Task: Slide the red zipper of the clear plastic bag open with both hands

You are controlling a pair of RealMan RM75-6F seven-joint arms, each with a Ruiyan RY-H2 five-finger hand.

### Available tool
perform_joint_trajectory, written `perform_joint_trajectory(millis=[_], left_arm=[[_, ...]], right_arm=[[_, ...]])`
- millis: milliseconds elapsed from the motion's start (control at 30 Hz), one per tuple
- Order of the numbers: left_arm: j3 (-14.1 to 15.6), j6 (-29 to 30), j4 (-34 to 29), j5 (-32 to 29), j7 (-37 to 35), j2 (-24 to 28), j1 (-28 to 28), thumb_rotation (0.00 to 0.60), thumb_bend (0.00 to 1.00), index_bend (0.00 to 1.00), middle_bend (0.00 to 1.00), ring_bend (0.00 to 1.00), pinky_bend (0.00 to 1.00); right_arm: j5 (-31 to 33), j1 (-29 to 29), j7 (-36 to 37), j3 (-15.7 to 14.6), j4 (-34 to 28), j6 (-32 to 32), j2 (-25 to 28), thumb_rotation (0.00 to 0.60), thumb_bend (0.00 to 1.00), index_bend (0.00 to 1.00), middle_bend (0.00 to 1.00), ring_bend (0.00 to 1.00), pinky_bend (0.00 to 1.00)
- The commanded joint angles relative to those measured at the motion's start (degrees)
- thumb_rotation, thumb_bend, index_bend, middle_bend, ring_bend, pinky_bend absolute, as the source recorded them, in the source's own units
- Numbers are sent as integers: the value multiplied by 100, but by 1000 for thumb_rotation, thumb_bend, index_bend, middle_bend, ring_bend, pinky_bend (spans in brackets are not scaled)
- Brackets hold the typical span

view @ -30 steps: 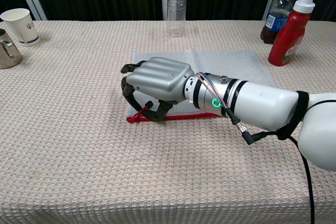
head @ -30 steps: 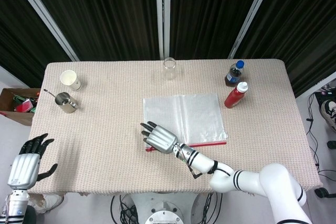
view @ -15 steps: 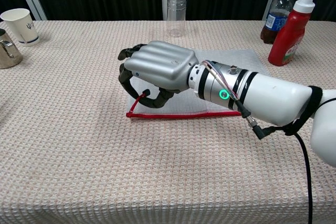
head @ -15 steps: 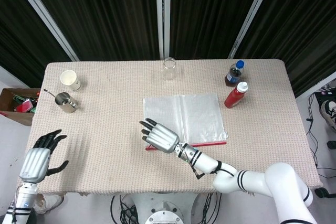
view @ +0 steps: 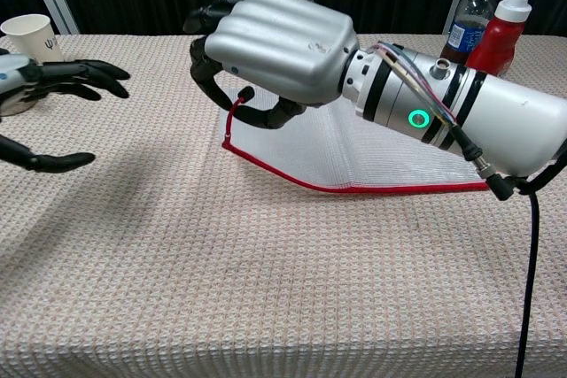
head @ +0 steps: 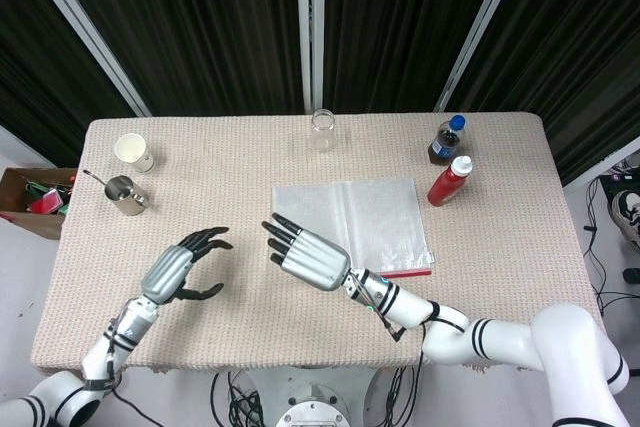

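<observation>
Woven tabletop carries the clear plastic bag, its near corner lifted by the right hand, fingers pinching the red zipper. Left hand hovers nearby, fingers spread, empty; zipper apparently not yet slid open.

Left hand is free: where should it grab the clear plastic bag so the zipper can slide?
Probably the raised near-left corner of the clear plastic bag, on the red zipper strip just below where the right hand pinches its end. That corner is lifted off the table, so fingers fit under it. The open left hand should come in from the bag's left, where it already hovers.
</observation>
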Motion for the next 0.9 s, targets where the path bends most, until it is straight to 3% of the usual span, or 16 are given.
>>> perform_joint_trajectory(millis=[33, 300, 500, 900], left_arm=[[-70, -257, 210, 18, -427, -277, -364, 600, 253, 265, 104, 107, 154], [-39, -417, 663, 35, -820, -880, -833, 600, 254, 277, 103, 107, 154], [-204, -376, 1094, -114, -923, -1357, -1113, 600, 254, 277, 103, 107, 154], [-315, -260, 1602, -362, -1010, -1747, -1380, 600, 253, 307, 103, 107, 154]], right_arm=[[-77, -5, -117, 46, -143, 93, 137, 600, 590, 915, 336, 121, 152], [-74, -4, -113, 156, -288, 202, 260, 600, 590, 923, 330, 118, 140], [-72, 12, -76, 153, -276, 185, 248, 600, 590, 931, 330, 117, 136], [0, 50, 15, 209, -201, 145, 231, 600, 590, 938, 330, 116, 122]])
